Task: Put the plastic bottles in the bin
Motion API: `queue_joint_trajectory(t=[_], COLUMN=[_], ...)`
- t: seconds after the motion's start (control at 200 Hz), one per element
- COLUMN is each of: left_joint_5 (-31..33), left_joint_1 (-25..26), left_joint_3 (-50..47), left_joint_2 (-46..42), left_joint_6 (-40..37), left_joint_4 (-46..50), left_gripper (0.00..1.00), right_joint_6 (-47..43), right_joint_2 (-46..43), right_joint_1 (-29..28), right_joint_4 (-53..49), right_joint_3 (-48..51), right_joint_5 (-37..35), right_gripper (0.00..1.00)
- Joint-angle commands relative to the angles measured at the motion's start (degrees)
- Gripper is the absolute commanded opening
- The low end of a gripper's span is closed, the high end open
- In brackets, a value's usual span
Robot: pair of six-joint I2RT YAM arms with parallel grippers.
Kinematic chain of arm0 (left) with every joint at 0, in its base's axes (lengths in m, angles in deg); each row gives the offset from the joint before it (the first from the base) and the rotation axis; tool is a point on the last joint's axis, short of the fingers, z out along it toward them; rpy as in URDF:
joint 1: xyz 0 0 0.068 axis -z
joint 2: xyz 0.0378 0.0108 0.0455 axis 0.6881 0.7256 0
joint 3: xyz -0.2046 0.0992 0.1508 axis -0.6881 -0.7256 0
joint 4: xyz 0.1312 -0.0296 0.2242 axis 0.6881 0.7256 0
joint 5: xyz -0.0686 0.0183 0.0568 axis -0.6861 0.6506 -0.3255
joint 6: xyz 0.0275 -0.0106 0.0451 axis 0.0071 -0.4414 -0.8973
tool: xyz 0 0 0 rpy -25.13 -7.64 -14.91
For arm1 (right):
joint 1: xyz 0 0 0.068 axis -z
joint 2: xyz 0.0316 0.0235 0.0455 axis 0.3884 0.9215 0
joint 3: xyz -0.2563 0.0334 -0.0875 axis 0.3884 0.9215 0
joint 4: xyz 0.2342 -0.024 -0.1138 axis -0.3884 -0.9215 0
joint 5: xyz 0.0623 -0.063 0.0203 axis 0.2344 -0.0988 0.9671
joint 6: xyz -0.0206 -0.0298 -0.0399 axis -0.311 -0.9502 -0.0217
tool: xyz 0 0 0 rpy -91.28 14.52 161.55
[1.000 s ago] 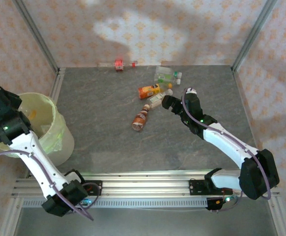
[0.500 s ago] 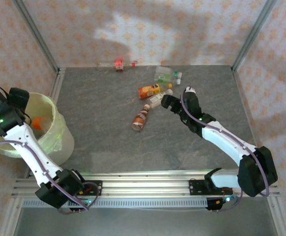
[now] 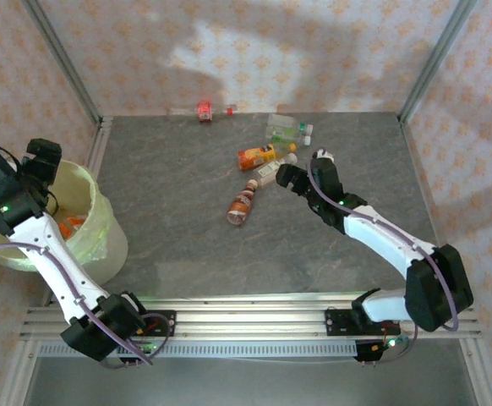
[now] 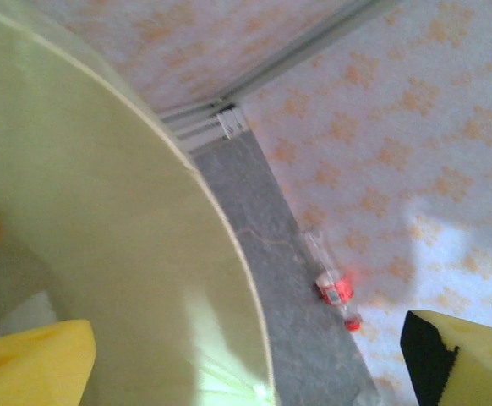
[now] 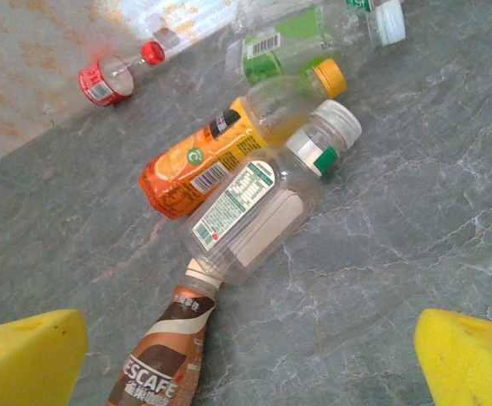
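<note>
The pale yellow-green bin (image 3: 94, 241) stands at the table's left edge, and an orange-labelled bottle (image 3: 70, 225) lies inside it. My left gripper (image 3: 40, 162) hangs open over the bin's far rim (image 4: 229, 254), with nothing between its yellow pads (image 4: 28, 362). Several plastic bottles lie mid-table: an orange one (image 5: 197, 161), a clear white-labelled one (image 5: 259, 203), a brown coffee one (image 5: 163, 359) and a green-labelled one (image 5: 309, 38). A red-labelled bottle (image 3: 204, 111) lies at the back wall. My right gripper (image 3: 287, 178) is open and empty just right of the cluster, its pads (image 5: 470, 359) well above the table.
Patterned walls and metal frame posts (image 3: 64, 63) close in the grey stone table (image 3: 178, 245). The aluminium rail (image 3: 246, 317) with both arm bases runs along the near edge. The red-labelled bottle (image 4: 332, 286) lies beyond the bin's rim, against the wall.
My left gripper opened and an orange bottle dropped from it into the bin. The left wrist swung toward the bin's far rim. The right arm barely moved.
</note>
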Motion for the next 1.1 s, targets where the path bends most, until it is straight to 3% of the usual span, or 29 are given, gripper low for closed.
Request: queue_joint_trajectory(t=[0.0,0.31,0.53,0.646,0.866,1.096], left_joint_5=[-3.5,2.6,3.3,5.6,16.5,20.8], left_joint_1=[3.7,21.0,29.5,38.3,56.2,62.4], left_joint_3=[0.4,3.2,1.3,-1.2,-4.0,-5.9], left_joint_2=[-1.3,-1.5,-1.6,-0.4,3.5,9.4], left_joint_6=[0.5,0.8,2.8,4.1,3.8,6.1], left_joint_4=[-3.2,-6.5,-11.0,-13.7,-16.3,-17.6], left_gripper=[0.99,1.00,1.00,1.00,1.00,1.00], right_joint_6=[1.1,5.9,8.7,9.9,13.0,19.3], right_joint_2=[3.4,11.0,16.1,21.2,29.3,37.6], right_joint_1=[0.2,0.2,0.2,0.2,-1.4,-2.3], right_joint_4=[-2.3,-1.8,-5.2,-8.7,-11.8,-14.3], right_joint_3=[-3.8,-8.8,-13.1,-18.5,-26.9,-33.0], right_joint_5=[-0.4,1.3,0.9,1.5,-0.7,-4.7], right_gripper=[0.99,0.99,0.99,0.99,0.99,0.99])
